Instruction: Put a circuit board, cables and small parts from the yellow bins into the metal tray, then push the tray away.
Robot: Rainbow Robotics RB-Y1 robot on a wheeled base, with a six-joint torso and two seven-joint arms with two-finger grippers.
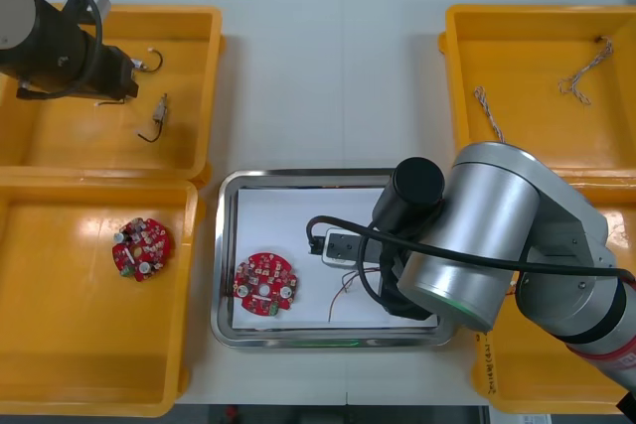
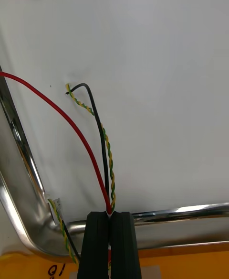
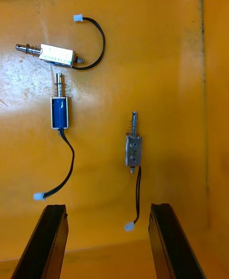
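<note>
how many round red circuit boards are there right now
2. One circuit board lies in the metal tray; the other sits in the near yellow bin on the robot's left. The right arm may hide more.

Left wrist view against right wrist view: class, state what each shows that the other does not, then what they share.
Left wrist view alone: three small metal parts with black leads lying on the floor of a yellow bin, the left end effector open near them. Right wrist view alone: the right end effector shut on cables, red, black and twisted, over the white inside of the metal tray. Shared: black fingers and yellow bin surface, a mere strip of another bin in the right wrist view.
</note>
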